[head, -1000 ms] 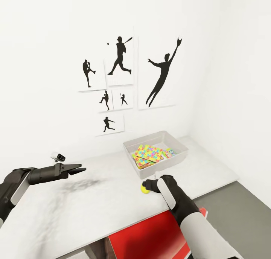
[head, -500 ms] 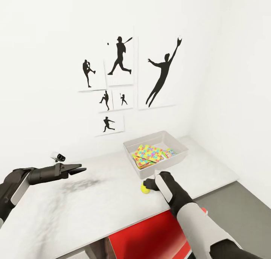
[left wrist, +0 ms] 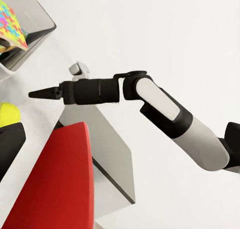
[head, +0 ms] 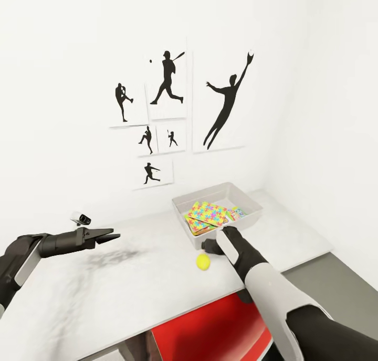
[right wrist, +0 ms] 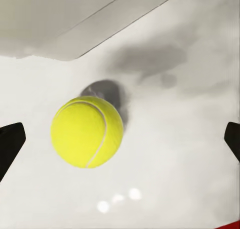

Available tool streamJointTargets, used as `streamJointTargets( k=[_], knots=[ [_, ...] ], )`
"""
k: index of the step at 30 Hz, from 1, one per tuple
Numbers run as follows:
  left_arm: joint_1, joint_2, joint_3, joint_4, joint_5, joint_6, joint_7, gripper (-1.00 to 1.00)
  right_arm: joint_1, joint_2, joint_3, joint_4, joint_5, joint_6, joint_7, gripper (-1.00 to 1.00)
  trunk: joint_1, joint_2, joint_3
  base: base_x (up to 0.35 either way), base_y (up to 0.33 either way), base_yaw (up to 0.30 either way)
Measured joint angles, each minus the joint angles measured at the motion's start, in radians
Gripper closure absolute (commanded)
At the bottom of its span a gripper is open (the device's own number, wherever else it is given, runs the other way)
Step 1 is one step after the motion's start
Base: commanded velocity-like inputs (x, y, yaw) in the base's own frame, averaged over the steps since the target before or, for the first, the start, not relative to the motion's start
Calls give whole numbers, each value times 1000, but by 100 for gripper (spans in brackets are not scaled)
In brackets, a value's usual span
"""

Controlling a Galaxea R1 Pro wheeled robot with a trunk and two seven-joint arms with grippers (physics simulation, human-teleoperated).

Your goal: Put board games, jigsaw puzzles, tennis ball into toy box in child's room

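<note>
Tennis ball [head: 203, 262], bright yellow, sits loose on the pale surface [head: 131, 277], just below and a little short of the right end effector [head: 208, 245], which hangs over it without touching. Seen from the wrist, the ball [right wrist: 87, 132] lies between the two dark fingertips [right wrist: 10, 146], nearer one of them, with the jaws spread wide and nothing held. Just beyond that end effector stands the grey toy box [head: 252, 206], its near wall almost against the arm, with the coloured jigsaw puzzles [head: 207, 214] already lying inside.

The left end effector [head: 113, 237] is held out over the surface well away from the ball; its fingers stand wide apart with nothing between them, and the left wrist camera catches a sliver of the ball [left wrist: 9, 114] at the edge of its picture.

My guess is the grasp has yet to be made. The risk lies in the ball being round and free to roll: since it sits off-centre in the opening, one finger would likely reach it first and nudge it away across the surface. A pinch too high on the curve could squirt it out. The box wall is close too, so a careless lift could clip its rim.
</note>
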Motion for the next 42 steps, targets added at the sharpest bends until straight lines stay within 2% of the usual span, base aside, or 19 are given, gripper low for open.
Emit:
streamJointTargets(
  k=[2,5,11,31,42],
  knots=[
    [0,0,0,0,0,0,0,-100,-5,0,0,6,-1,1,-4,-100,0,0,0,0,5,0],
    [0,1,0,0,0,1,0,-100,-10,0,-1,15,-4,3,-62,-100,0,0,0,-12,105,0],
    [0,1,0,0,1,0,-1,-100,-11,0,0,18,-7,6,-118,-100,0,0,0,-10,77,0],
    [0,3,1,0,0,0,0,-100,-11,0,0,11,-7,6,-89,-100,0,0,-1,-50,94,0],
    [0,4,2,0,0,-1,0,-100,-11,0,5,10,-3,3,-91,-100,0,0,-15,-8,15,0]
  ],
)
